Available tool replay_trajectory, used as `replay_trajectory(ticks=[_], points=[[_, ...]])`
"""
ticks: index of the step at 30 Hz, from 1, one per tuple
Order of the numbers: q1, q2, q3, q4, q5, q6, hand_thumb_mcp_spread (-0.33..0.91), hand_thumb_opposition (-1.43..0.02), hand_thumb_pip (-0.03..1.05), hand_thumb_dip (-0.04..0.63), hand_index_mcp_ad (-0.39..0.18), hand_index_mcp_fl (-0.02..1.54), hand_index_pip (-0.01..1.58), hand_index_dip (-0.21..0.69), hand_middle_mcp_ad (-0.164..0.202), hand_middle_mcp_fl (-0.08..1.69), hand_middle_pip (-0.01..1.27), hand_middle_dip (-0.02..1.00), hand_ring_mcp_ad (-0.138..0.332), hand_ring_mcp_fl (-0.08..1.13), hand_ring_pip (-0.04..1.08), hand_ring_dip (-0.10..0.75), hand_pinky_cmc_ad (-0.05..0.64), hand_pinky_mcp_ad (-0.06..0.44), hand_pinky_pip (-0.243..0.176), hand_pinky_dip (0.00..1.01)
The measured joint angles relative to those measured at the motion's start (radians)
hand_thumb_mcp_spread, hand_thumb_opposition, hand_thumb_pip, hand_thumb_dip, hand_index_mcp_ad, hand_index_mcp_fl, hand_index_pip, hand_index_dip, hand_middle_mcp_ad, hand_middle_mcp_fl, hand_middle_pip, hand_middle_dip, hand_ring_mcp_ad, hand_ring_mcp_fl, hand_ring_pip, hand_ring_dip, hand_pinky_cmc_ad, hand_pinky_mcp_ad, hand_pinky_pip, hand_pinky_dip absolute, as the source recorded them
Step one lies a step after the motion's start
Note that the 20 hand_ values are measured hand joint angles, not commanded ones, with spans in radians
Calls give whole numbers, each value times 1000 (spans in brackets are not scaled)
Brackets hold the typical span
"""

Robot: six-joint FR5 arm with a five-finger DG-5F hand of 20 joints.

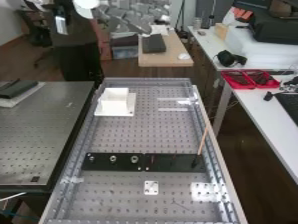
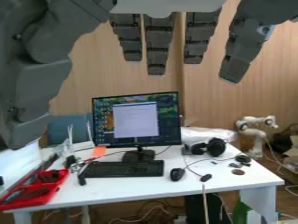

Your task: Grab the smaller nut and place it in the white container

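While nuts point(image 1: 113, 159) sit on plate point(image 1: 103, 167), hand point(image 1: 135, 17) empty

A monitor point(image 2: 103, 117) stands on a white desk point(image 2: 206, 172) behind a keyboard point(image 2: 124, 169); a mouse point(image 2: 177, 174), headphones point(image 2: 216, 146) and a red tray point(image 2: 25, 201) share that desk, while a dark flat block point(image 1: 153, 44) lies on a wooden table point(image 1: 166, 60)

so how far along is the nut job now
Nothing looks done: the metal pieces that look like the nuts, such as the middle one and the right one, sit on the black plate. Nothing is in hand: the hand is raised, fingers extended and apart. Left to do: pick up the smaller nut and place it in the white container.
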Motion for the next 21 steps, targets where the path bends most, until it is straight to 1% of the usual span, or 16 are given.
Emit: replay_trajectory(ticks=[7, 9, 11, 12, 17, 18, 19, 21], points=[[-20, 38, -71, 11, -10, -12, 239, -695, 482, 51, -12, 45, 87, 311, 40, 134, 117, 253, 157, 16, 110, 138, 412, 344, -26, 260], [-30, 48, -88, 13, -19, -14, 250, -710, 501, 49, -10, 51, 87, 309, 40, 131, 113, 251, 155, 16, 106, 138, 412, 344, -26, 260], [-39, 58, -105, 17, -30, -19, 248, -710, 538, 70, -10, 54, 101, 309, 44, 134, 113, 253, 155, 16, 106, 138, 412, 344, -26, 260], [-45, 63, -116, 21, -37, -23, 248, -710, 539, 79, -12, 54, 103, 309, 40, 134, 117, 253, 155, 16, 110, 138, 412, 344, -26, 260], [-76, 89, -161, 29, -74, -44, 251, -710, 552, 80, -23, 56, 103, 305, 44, 133, 117, 251, 159, 16, 106, 138, 412, 344, -26, 258], [-85, 95, -172, 29, -85, -50, 251, -714, 557, 87, -24, 58, 99, 298, 44, 133, 113, 251, 155, 16, 110, 138, 412, 344, -26, 258], [-95, 100, -181, 30, -97, -56, 253, -709, 559, 98, -40, 70, 103, 297, 44, 133, 113, 257, 155, 16, 106, 138, 412, 344, -26, 258], [-110, 105, -194, 31, -114, -66, 265, -723, 559, 110, -45, 70, 103, 290, 44, 133, 113, 253, 159, 16, 110, 138, 412, 346, -26, 258]])
